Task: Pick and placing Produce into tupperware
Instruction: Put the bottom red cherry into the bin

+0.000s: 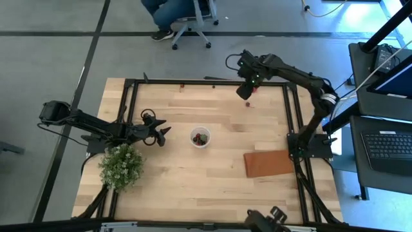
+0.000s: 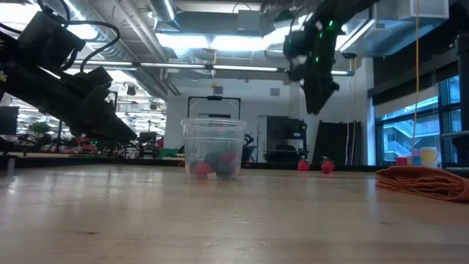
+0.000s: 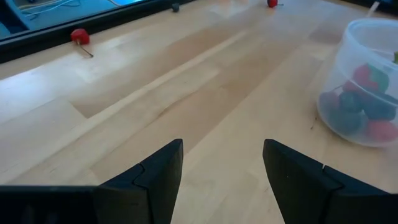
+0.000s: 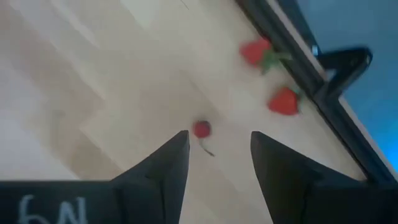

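The cup-like tupperware [image 1: 200, 137] stands upright near the middle of the bench [image 1: 212, 187], already holding several pieces of produce, red and dark ones [image 3: 364, 109] resting on its floor. More produce lies loose toward the far right part of the bench: a small red cherry with a stem [image 4: 201, 129] sits on the wood in line with the gap of the right hand [image 4: 214, 162], and 2 strawberries [image 4: 273, 78] lie beyond it near the black frame rail.

The right hand [image 1: 245, 92] hangs above that far area, fingers parted and holding nothing. The step in hand looks like the reach for the next piece, most likely the cherry. The next move calls for a straight descent with the fingers kept either side of the fruit, then a gentle close, since so small and round a piece could roll or squash.

The left hand [image 1: 161, 133] waits low, just beside the tupperware on its left, also open and empty, with a red berry [image 3: 79, 36] far off by the bench edge.

A leafy bush with white flowers [image 1: 121, 166] and a reddish-brown mat [image 1: 269, 163] lie apart from the work.

How many pieces the tupperware holds is hard to count through its cloudy wall, and the right hand rides well above the cherry.
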Controlling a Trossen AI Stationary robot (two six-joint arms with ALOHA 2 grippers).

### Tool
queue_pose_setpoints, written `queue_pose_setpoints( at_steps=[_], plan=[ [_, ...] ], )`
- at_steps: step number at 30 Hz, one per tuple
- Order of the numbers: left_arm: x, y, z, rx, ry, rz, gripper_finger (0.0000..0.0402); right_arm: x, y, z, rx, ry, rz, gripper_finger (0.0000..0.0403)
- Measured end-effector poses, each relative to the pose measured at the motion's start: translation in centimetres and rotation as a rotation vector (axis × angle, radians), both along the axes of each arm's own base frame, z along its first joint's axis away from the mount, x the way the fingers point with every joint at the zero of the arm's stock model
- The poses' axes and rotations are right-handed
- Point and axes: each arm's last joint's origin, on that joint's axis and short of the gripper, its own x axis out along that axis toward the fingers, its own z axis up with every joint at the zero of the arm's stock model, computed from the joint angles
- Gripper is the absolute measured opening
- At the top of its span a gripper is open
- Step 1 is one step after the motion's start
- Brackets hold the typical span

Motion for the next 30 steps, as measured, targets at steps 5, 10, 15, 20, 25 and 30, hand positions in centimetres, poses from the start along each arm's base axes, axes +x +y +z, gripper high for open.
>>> queue_pose_setpoints(
  at_steps=[5,10,15,20,25,30],
  plan=[
    [0.0,0.0,-0.1,0.001,0.007,0.0,0.0215,0.1,-1.8,-2.9,0.061,0.081,-0.007,0.0174],
    [0.0,0.0,-0.1,0.001,0.008,0.0,0.0215,0.7,-2.5,-4.8,0.106,0.117,0.02,0.0175],
    [0.0,0.0,-0.1,0.001,0.008,0.0,0.0215,1.0,-2.7,-5.9,0.145,0.124,0.024,0.0198],
    [0.0,0.0,-0.1,0.005,0.01,0.0,0.0215,0.7,-2.5,-7.2,0.157,0.139,0.031,0.0254],
    [0.0,0.0,-0.1,0.005,0.01,0.0,0.0215,-0.1,-1.7,-9.9,0.186,0.177,0.062,0.0288],
    [0.0,0.0,-0.1,0.008,0.01,0.005,0.0215,-0.7,-1.2,-12.7,0.162,0.17,0.072,0.029]
  ],
)
